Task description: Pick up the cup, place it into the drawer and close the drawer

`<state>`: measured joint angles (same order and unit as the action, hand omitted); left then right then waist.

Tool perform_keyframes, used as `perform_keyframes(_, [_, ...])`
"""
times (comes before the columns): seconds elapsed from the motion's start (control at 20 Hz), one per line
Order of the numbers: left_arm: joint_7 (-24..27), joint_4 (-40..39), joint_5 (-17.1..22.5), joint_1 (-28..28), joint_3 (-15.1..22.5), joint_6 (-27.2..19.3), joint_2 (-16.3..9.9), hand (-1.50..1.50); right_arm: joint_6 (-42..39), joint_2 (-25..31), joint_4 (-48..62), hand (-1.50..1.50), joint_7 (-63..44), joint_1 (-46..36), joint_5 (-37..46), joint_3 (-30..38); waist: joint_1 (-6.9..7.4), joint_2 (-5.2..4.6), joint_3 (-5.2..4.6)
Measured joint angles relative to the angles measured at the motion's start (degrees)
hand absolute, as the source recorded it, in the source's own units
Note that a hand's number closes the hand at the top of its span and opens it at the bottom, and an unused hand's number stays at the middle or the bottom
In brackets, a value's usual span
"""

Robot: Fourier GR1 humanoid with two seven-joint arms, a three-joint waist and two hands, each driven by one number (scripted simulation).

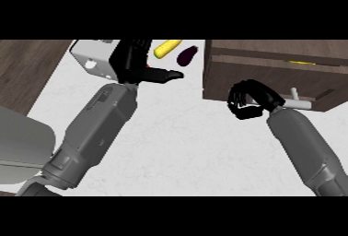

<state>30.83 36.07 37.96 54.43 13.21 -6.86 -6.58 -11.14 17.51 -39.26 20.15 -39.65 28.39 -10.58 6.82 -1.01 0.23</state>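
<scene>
Judging by our right hand [250,100], fingers curled with no cup visible, beside the dark wooden drawer [272,73] at the frame's upper right, we risk shutting it empty, while our left hand [139,64] rests with fingers straight.

Yellow corn [166,48], dark purple eggplant [186,56] — white marbled counter [183,138], dark brown drawer [272,73]

The dark wooden drawer unit [272,69] stands at the counter's far right; its drawer shows a pale handle [298,102] and something yellow [297,62], unidentifiable, inside.
</scene>
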Motion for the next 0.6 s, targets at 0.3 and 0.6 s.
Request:
perform_keyframes(0.3, [-1.4,2.91,0.41,-2.87,0.13,2.21,-2.28,-1.5,0.27,0.63,7.11,1.5,3.27,-4.89,-2.66,4.59,1.32,-0.48,0.31])
perform_keyframes(0.6, [-2.14,4.65,0.38,-4.48,0.62,4.49,-3.92,-1.5,-4.12,1.47,7.98,1.5,4.56,-5.11,-5.97,6.73,2.19,-0.63,0.51])
